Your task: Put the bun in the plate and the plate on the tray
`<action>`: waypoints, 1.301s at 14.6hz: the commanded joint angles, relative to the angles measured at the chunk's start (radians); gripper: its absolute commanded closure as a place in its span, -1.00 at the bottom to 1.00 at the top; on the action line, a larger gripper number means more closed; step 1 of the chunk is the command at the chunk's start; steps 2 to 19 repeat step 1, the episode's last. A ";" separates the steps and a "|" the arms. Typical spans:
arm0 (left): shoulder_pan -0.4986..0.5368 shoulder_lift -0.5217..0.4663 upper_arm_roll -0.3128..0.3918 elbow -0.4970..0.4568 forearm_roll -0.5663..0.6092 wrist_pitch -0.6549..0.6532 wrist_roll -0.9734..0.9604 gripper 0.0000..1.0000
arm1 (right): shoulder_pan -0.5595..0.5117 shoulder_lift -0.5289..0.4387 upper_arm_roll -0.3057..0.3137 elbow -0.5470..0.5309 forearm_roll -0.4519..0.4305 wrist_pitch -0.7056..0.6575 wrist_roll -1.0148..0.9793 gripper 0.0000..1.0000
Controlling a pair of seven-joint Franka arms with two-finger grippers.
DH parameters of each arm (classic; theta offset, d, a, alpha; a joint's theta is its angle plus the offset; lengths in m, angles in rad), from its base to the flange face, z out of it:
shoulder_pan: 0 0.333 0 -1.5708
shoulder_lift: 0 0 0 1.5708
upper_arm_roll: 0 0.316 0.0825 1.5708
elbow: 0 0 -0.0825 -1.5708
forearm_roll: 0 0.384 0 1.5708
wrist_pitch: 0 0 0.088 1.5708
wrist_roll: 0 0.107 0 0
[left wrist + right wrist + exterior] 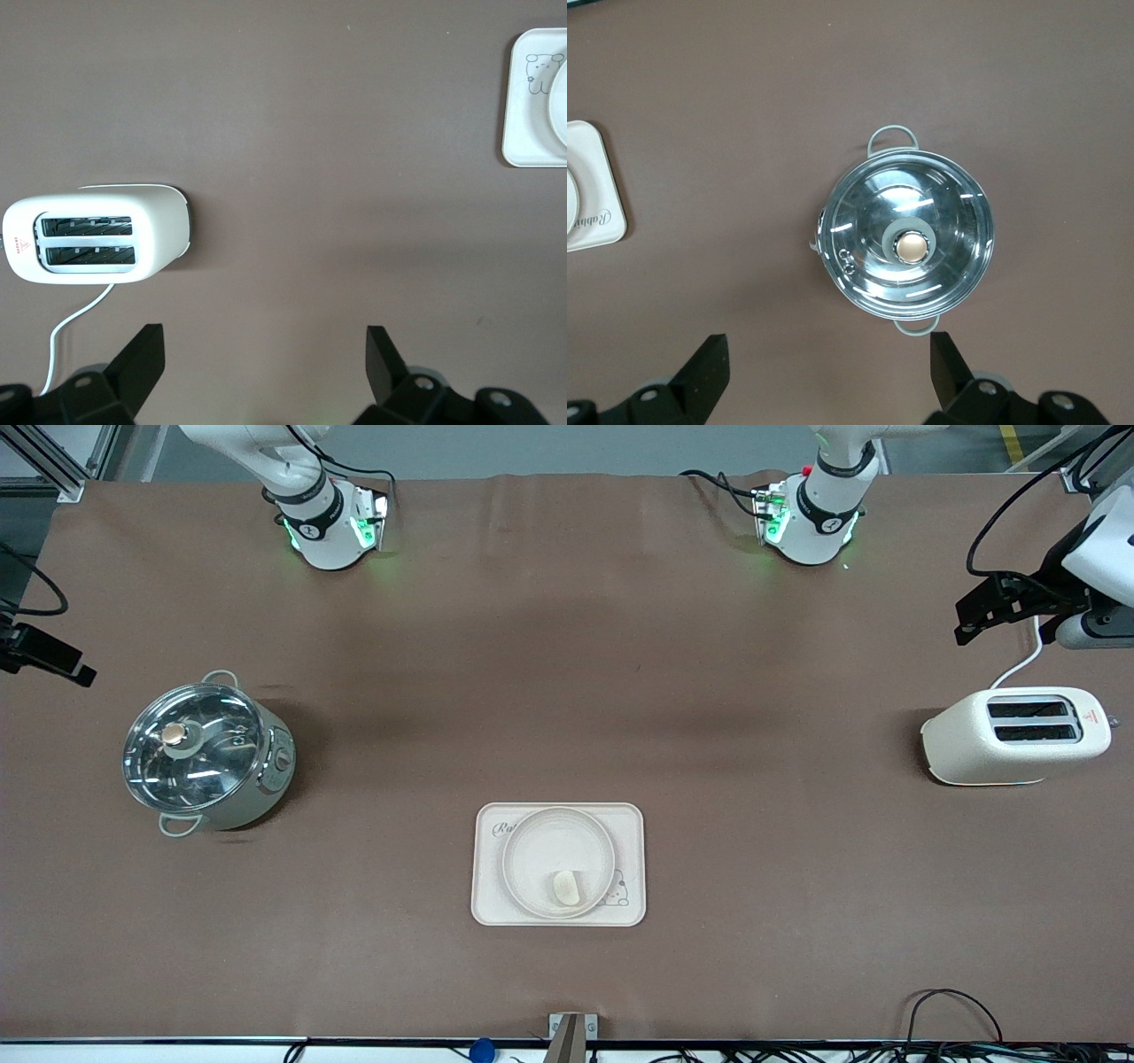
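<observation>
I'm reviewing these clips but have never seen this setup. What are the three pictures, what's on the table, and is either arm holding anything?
Two robot arms stand at a brown table. The wide picture comes from a high camera facing them; the other two come from cameras on each arm's wrist, looking down past the finger tips. The left gripper is open over the table near a white toaster. The right gripper is open near a lidded steel pot. Neither holds anything. Nearer the front camera lies the tray, with the plate on it and the bun in the plate, so the job looks finished.
</observation>
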 commanded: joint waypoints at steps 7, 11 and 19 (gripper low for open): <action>0.002 0.008 -0.002 0.024 0.021 -0.008 0.018 -1.00 | -0.016 -0.028 0.067 -0.029 -0.043 -0.003 -0.003 -1.00; 0.002 0.008 -0.002 0.024 0.021 -0.008 0.018 -1.00 | -0.016 -0.028 0.067 -0.029 -0.043 -0.003 -0.003 -1.00; 0.002 0.008 -0.002 0.024 0.021 -0.008 0.018 -1.00 | -0.016 -0.028 0.067 -0.029 -0.043 -0.003 -0.003 -1.00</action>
